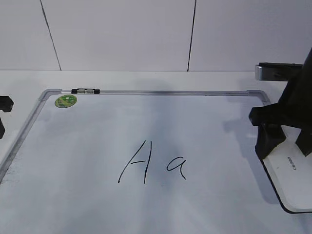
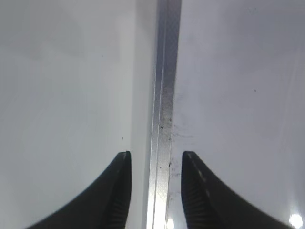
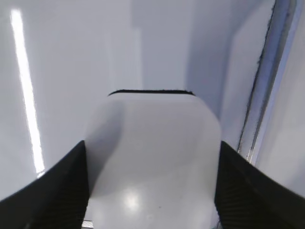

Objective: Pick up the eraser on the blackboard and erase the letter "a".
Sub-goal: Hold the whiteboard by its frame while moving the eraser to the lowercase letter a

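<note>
The blackboard [image 1: 87,146] lies flat with a small handwritten letter "a" [image 1: 176,166] near its middle, right of a taller capital "A" [image 1: 136,163]. The white eraser [image 1: 292,178] rests on the board's right edge. My right gripper [image 1: 287,144] stands over its far end. In the right wrist view the eraser [image 3: 152,167] fills the gap of the right gripper [image 3: 152,142], with both black fingers against its sides. My left gripper [image 2: 156,155] hangs open with nothing in it, one finger on each side of the board's left frame rail [image 2: 162,95].
A round green sticker [image 1: 65,101] and a small black-and-white clip [image 1: 85,90] mark the board's far left corner. A grey-and-black device [image 1: 273,71] is part of the right arm. The board's right frame rail [image 3: 267,81] runs just beside the eraser.
</note>
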Robot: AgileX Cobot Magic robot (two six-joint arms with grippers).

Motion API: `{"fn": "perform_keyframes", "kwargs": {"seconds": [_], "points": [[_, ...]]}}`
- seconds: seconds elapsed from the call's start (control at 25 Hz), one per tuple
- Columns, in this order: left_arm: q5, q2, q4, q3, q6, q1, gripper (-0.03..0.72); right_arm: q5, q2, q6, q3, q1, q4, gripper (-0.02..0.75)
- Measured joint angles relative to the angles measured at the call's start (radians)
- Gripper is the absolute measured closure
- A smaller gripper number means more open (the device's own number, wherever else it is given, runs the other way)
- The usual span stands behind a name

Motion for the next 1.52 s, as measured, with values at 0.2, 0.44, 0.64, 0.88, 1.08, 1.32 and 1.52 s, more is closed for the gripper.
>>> {"fn": "perform_keyframes", "kwargs": {"seconds": [0.2, 0.44, 0.64, 0.88, 1.08, 1.32, 1.52], "points": [[-0.025, 0.075, 0.0, -0.002, 0.0, 0.0, 0.418, 0.0, 0.02, 0.0, 0.0, 0.002, -0.004, 0.206], [-0.055, 0.152, 0.0, -0.004, 0.0, 0.0, 0.418, 0.0, 0.019, 0.0, -0.002, 0.002, -0.004, 0.206], [-0.08, 0.17, 0.0, -0.023, 0.0, 0.0, 0.418, 0.0, 0.019, 0.0, -0.002, 0.002, -0.006, 0.206], [-0.085, 0.175, 0.009, -0.031, 0.0, 0.0, 0.418, 0.0, 0.019, 0.0, -0.002, 0.002, -0.006, 0.206], [-0.088, 0.206, 0.013, -0.034, 0.0, 0.0, 0.418, 0.006, 0.019, 0.0, -0.002, 0.002, -0.006, 0.206], [-0.088, 0.224, 0.015, -0.037, 0.0, 0.0, 0.418, 0.006, 0.019, 0.0, -0.002, 0.002, -0.006, 0.206], [-0.088, 0.225, 0.015, -0.039, 0.0, 0.0, 0.44, 0.006, 0.019, 0.0, -0.002, 0.002, -0.007, 0.206]]}}
